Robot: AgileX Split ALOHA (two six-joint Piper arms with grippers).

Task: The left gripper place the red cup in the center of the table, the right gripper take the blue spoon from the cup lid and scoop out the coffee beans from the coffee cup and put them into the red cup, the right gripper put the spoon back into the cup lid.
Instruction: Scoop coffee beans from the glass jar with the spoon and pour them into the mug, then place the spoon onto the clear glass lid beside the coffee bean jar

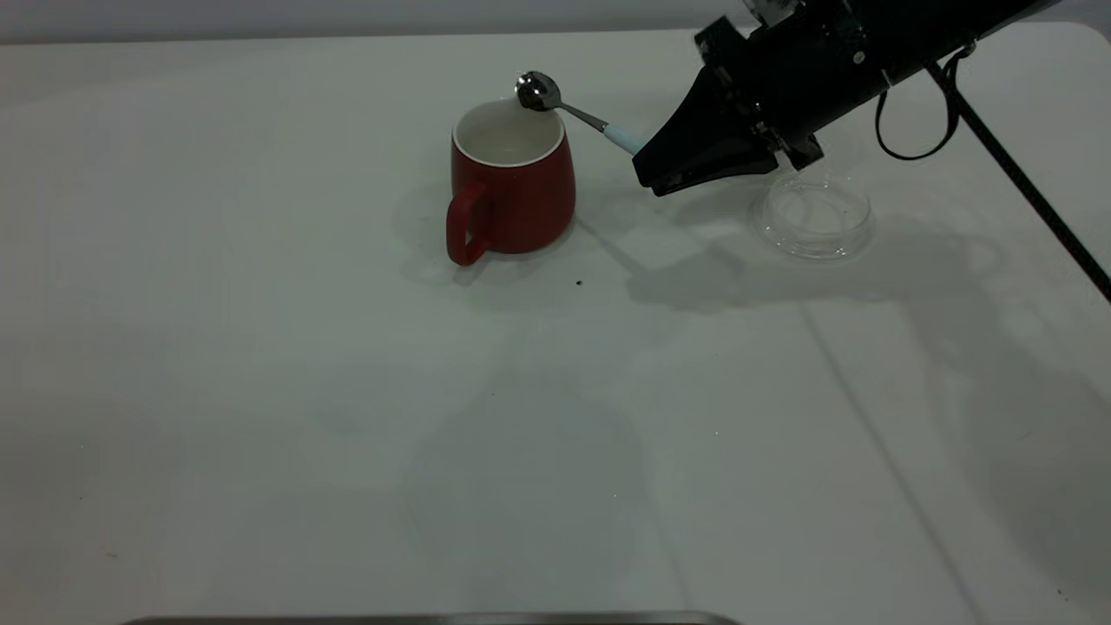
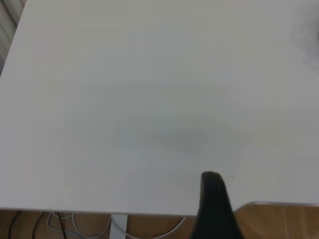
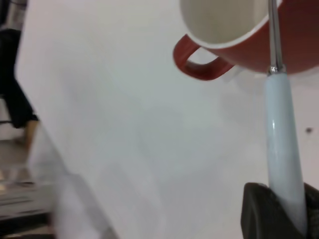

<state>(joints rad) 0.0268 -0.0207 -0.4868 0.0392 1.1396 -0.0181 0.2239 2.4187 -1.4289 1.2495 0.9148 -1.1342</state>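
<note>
With the red cup (image 1: pixel 512 178) standing mid-worktop (image 1: pixel 347 417), the right hand (image 1: pixel 647 169) clamps the spoon (image 1: pixel 564 106) by its blue handle, bowl over the rim, seemingly to tip beans in; the lid (image 1: pixel 816 213) waits beside it.

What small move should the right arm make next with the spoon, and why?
Probably tip the spoon over the red cup. The right gripper holds it by the pale blue handle, and its bowl sits at the cup's far rim. Whether beans are in the bowl cannot be told.
</note>
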